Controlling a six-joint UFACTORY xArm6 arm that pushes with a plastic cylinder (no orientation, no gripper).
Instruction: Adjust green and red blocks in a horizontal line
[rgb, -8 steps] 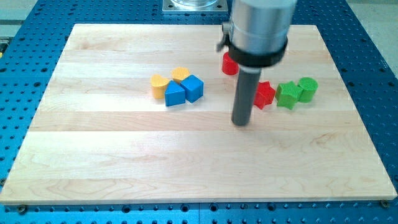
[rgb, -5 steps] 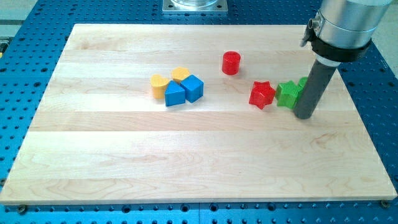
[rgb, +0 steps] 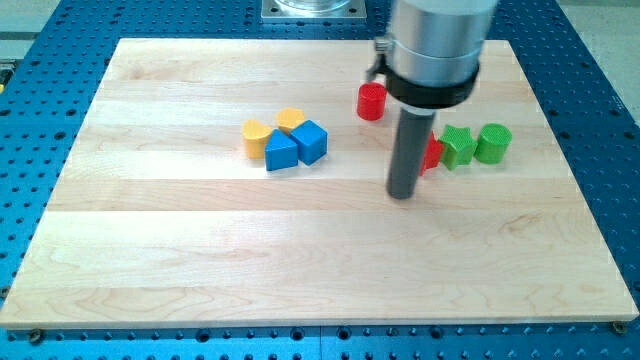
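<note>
A red cylinder stands on the wooden board right of centre, toward the view's top. A red star block is mostly hidden behind my rod. A green star block touches its right side, and a green cylinder stands just right of that. These three sit in a rough row. My tip rests on the board just left of and below the red star block, below the red cylinder.
Two yellow blocks and two blue blocks are clustered left of centre. A blue perforated table surrounds the board. A metal mount sits at the view's top.
My rod swung from mid-board to the front of the green cylinder, then back left to beside the red star. The green star and red star have shifted slightly.
</note>
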